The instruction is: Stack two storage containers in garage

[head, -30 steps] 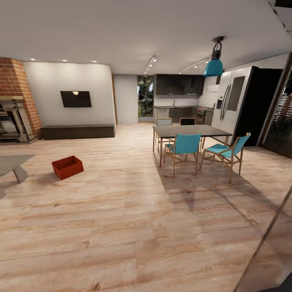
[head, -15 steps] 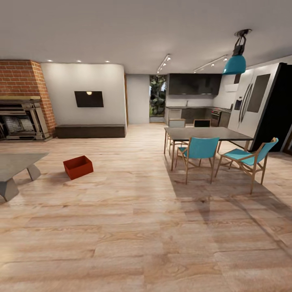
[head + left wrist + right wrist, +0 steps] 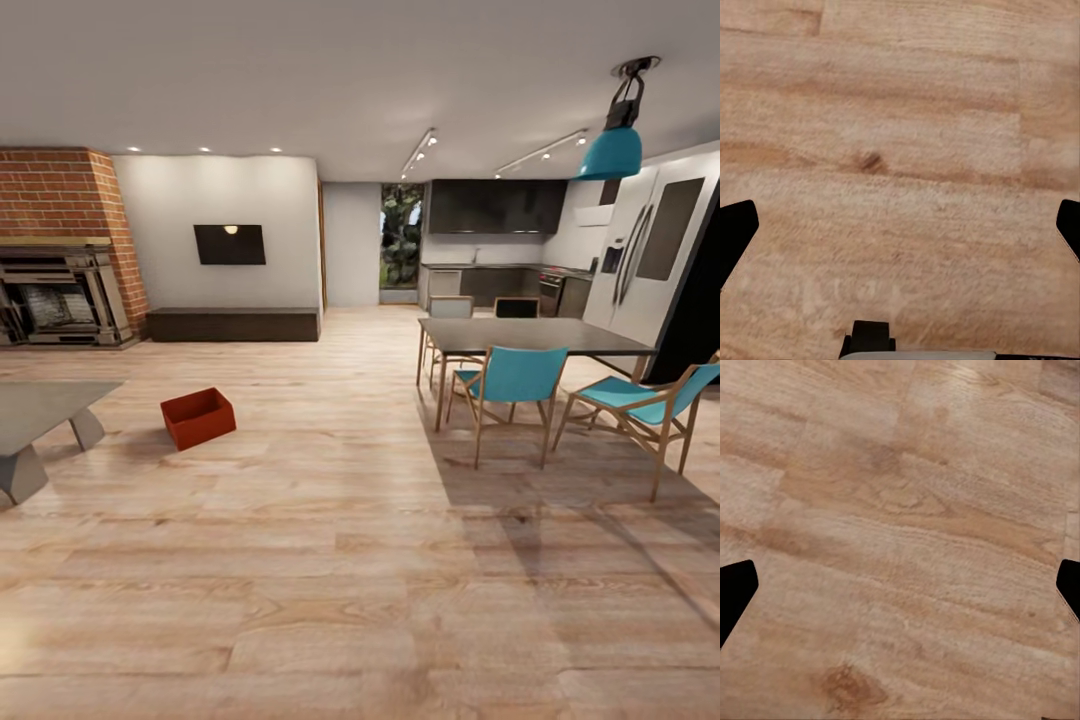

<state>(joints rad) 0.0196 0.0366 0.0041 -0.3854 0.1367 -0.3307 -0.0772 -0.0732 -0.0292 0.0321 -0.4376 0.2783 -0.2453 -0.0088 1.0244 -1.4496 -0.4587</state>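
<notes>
One orange-red storage container [image 3: 199,417] sits open-topped on the light wood plank floor at the left of the head view, just right of a grey low table [image 3: 40,408]. In the left wrist view my left gripper [image 3: 900,229] hangs over bare wood planks, its dark fingertips [image 3: 735,232] wide apart at the frame's sides with nothing between them. My right gripper [image 3: 900,592] looks down on planks the same way, fingertips [image 3: 735,589] spread and empty. The garage is out of view.
A dining table [image 3: 530,337] with teal chairs [image 3: 513,385] stands at the right under a teal pendant lamp [image 3: 612,150]. A brick fireplace [image 3: 60,250] and a low dark bench [image 3: 235,324] line the far left wall; a kitchen [image 3: 490,250] lies beyond.
The whole head view has swung: the container, table and chairs have slid rightward in the picture and more of the fireplace shows. That is camera motion; nothing in the room has moved.
</notes>
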